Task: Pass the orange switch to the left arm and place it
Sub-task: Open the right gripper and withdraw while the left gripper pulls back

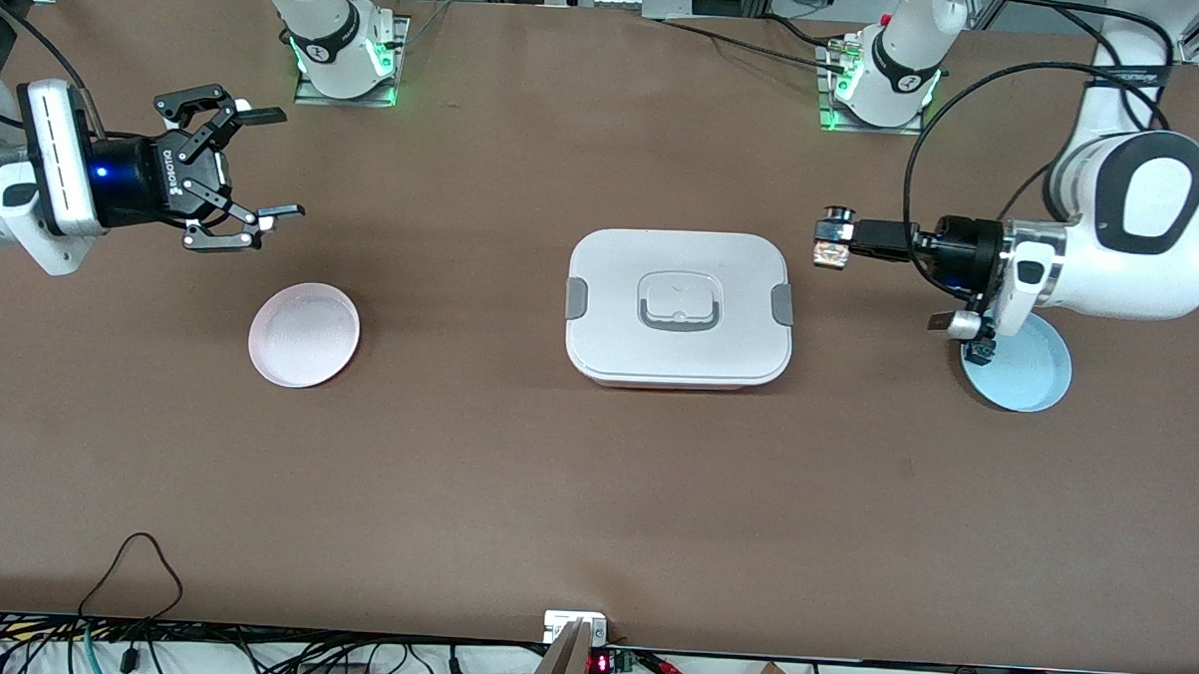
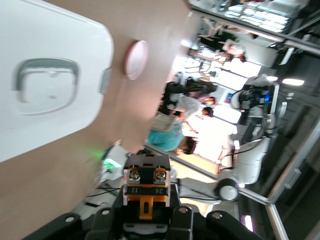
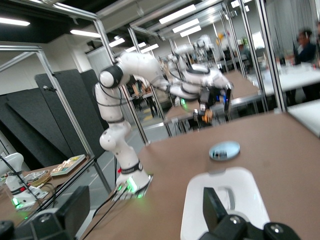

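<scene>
My left gripper [image 1: 834,240] is shut on the orange switch [image 1: 832,253] and holds it in the air over the table between the white box [image 1: 678,305] and the left arm's base. In the left wrist view the switch [image 2: 146,187] sits between the fingers, orange band and two screws showing. My right gripper [image 1: 276,166] is open and empty, in the air over the table above the pink plate [image 1: 303,334]. The box also shows in the left wrist view [image 2: 45,75] and the right wrist view [image 3: 225,200].
A light blue plate [image 1: 1027,367] lies under the left arm's wrist, with a small dark switch [image 1: 980,348] at its edge. The pink plate lies toward the right arm's end. Cables and a small device [image 1: 574,630] line the table's near edge.
</scene>
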